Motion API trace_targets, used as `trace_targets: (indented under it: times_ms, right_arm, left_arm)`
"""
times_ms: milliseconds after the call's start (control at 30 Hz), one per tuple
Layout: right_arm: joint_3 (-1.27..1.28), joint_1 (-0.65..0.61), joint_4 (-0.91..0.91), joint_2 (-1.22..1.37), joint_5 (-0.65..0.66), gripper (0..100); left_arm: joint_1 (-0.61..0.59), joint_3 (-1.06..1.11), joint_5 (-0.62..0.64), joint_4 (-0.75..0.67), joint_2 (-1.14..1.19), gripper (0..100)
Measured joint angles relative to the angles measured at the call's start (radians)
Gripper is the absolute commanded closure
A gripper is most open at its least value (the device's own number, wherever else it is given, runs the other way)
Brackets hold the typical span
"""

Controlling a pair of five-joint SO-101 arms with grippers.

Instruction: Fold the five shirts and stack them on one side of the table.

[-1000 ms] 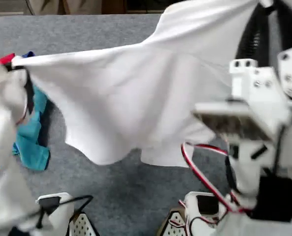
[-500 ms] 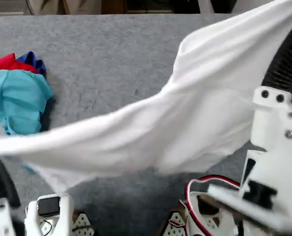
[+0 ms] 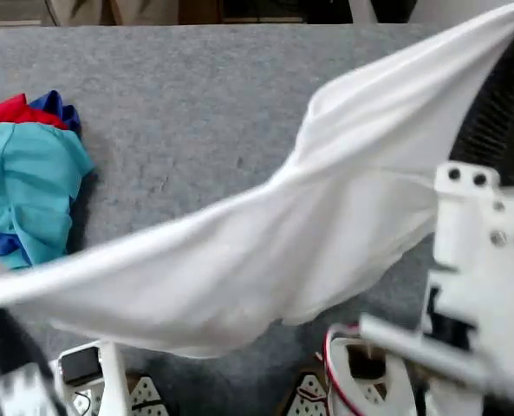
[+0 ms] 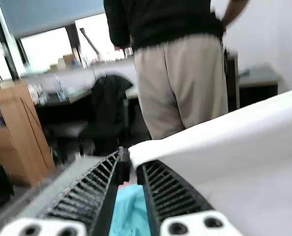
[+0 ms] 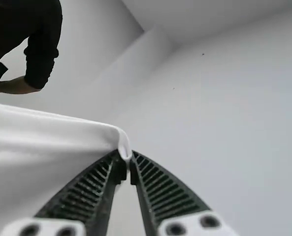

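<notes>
The left claw (image 4: 127,158) is pinched shut on one corner of the big white cloth shirt (image 3: 326,225). The right claw (image 5: 126,160) is pinched shut on another corner. The shirt hangs in the air between them, over the flat grey felt table (image 3: 178,87). It stretches like a long sheet, and its middle sags down. In the high view the right end sits higher than the left end. It is hard to tell whether the lowest part touches the table.

On the left arm's side of the table lies a soft heap of other shirts. A crumpled teal shirt (image 3: 31,182) is on top. A red shirt (image 3: 9,111) and a dark blue shirt (image 3: 57,104) peek out behind it.

The step in hand looks like spreading the white shirt flat so it can be folded. To do this well, both claws should hold tight, because the shirt would drop in a lump if one corner slipped. The top edge should stay pulled straight, but not so hard that the cloth tears out of a claw. The two claws should come down together, at the same speed, so the shirt lands even and not crooked. The hanging edge should touch the table first, and then the rest can be laid down smooth. It should land on the bare grey part, away from the heap, so it does not cover or drag the other shirts.
</notes>
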Motion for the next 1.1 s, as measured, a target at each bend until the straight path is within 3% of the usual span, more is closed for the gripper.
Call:
trace_targets:
  times_ms: [233,500,667,833,967,1100]
  right_arm:
    - [0.199,-0.012,-0.107,0.051,0.000,99.5]
    - [0.362,-0.063,-0.397,0.428,0.000,99.7]
    - [0.272,-0.074,-0.537,0.741,0.000,99.7]
    - [-0.031,-0.084,-0.499,1.019,0.000,99.7]
    - [-0.336,-0.112,-0.377,1.203,0.000,99.7]
    - [-0.612,-0.123,-0.245,1.366,0.000,99.7]
  left_arm:
    - [0.000,0.488,0.000,-0.456,0.002,98]
    - [0.091,1.224,-0.020,-1.277,0.150,98]
    - [0.144,1.284,-0.084,-1.680,0.423,98]
    - [0.144,1.025,-0.091,-1.717,0.787,98]
    - [0.138,0.790,-0.092,-1.640,1.007,98]
    - [0.133,0.689,-0.092,-1.534,1.066,98]
